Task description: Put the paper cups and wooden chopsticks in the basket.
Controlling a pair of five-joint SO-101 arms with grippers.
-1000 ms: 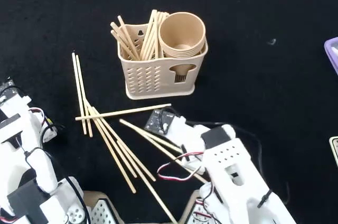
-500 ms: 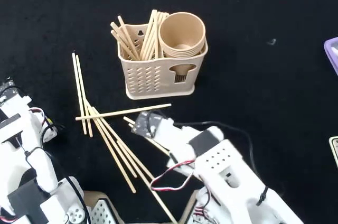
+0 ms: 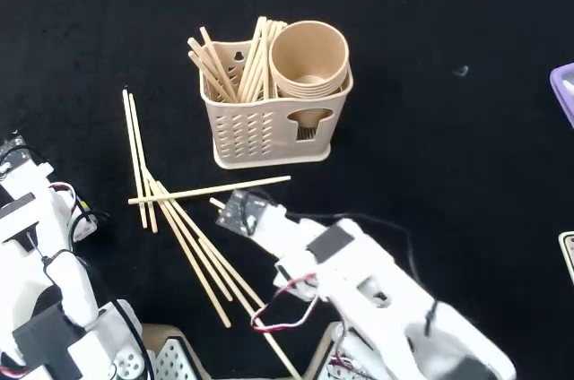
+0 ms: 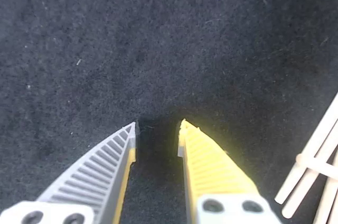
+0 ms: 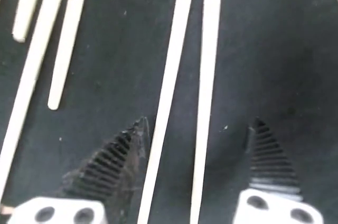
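Basket (image 3: pixel 260 138) stands mid-table, with paper cups (image 3: pixel 309 57) nested in one compartment and a sheaf of chopsticks (image 3: pixel 224 71) upright in the other. Loose chopsticks (image 3: pixel 193 241) lie flat on the table (image 3: pixel 466 174) in front of the basket. Most are fanned on a diagonal, one end toward the basket, the other toward the arms; one lies crosswise, roughly parallel to the basket's front wall.

Right gripper (image 5: pixel 199 126) is low over this fan, just in front of the basket. It is wide open and empty, with two chopsticks (image 5: pixel 208 49) running between the jaws, along their length.

Left gripper (image 4: pixel 157 125) is well off from the basket, parted only slightly, nothing in it.

The chopsticks look light, stiff and smooth (likely to roll on the cloth) — a pinch near mid-length should keep one level.
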